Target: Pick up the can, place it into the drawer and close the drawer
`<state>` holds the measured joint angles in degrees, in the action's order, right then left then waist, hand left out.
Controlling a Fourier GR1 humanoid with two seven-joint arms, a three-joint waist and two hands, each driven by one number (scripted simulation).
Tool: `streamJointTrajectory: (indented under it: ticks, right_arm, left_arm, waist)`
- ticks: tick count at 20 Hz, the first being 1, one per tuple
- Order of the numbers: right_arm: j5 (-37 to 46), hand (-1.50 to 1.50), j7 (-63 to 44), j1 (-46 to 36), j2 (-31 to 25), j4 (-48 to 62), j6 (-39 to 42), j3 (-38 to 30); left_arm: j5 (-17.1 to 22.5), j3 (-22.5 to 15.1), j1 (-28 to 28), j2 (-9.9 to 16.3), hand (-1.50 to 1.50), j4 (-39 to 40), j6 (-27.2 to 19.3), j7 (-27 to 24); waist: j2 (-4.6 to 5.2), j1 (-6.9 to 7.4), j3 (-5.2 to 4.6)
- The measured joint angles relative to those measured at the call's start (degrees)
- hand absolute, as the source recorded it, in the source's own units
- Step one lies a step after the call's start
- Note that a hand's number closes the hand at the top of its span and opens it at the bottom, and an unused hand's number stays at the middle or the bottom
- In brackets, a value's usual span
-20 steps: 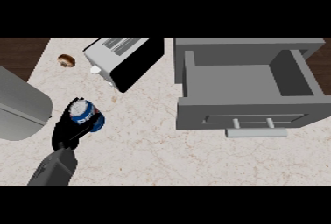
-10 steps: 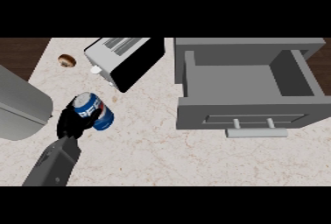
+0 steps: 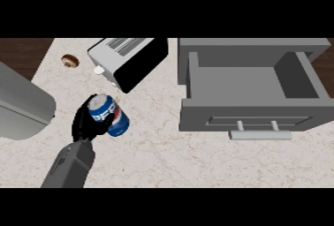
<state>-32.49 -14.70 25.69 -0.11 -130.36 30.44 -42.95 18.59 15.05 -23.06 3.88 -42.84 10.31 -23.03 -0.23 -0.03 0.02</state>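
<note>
Can (image 3: 108, 115), blue with a silver top, sits tilted in the left hand (image 3: 87, 121), whose black fingers curl round its left side; it hangs over the counter (image 3: 195, 163) at the left, well apart from the drawer (image 3: 251, 84). To do this step well, the hand should probably carry the can right and far, clear the drawer's near wall above the handle (image 3: 259, 134), then lower it into the open grey box. A toaster (image 3: 127, 59) stands just beyond the can. The marbled counter runs to a dark wood edge at far left, near a small brown object (image 3: 70, 60). The right hand is out of sight.
</note>
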Motion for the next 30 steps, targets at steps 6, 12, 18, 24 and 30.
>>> streamJointTrajectory:
  ticks: [6,12,18,24,30]
  right_arm:
    - [-0.39,-1.50,0.32,1.17,-0.13,-0.96,-1.13,0.75]
    - [-0.19,-1.50,1.29,2.68,-0.40,-1.22,-1.72,2.56]
    - [0.25,-1.50,2.14,2.36,-0.60,-0.81,-2.65,2.85]
    - [-0.77,-1.50,1.00,1.34,-1.34,0.01,-2.67,1.79]
    - [0.71,-1.50,1.42,0.45,-0.89,0.50,-2.39,2.35]
  left_arm:
    - [0.64,-6.08,2.77,-2.77,1.50,-13.05,-5.30,5.31]
    - [-0.48,-9.92,1.04,-2.95,1.50,-25.35,-12.03,14.13]
    - [-2.33,-14.59,-1.52,-3.21,1.50,-35.00,-19.63,23.25]
    - [-4.29,-16.22,-7.98,-3.39,1.50,-36.88,-25.14,29.03]
    - [-5.80,-17.51,-16.89,-3.52,1.50,-34.86,-30.55,33.58]
  waist:
    - [-0.04,0.01,0.02]
    - [-0.03,-0.16,0.02]
    - [0.03,-0.22,0.00]
    - [0.13,-0.41,0.00]
    - [0.20,-0.65,0.01]
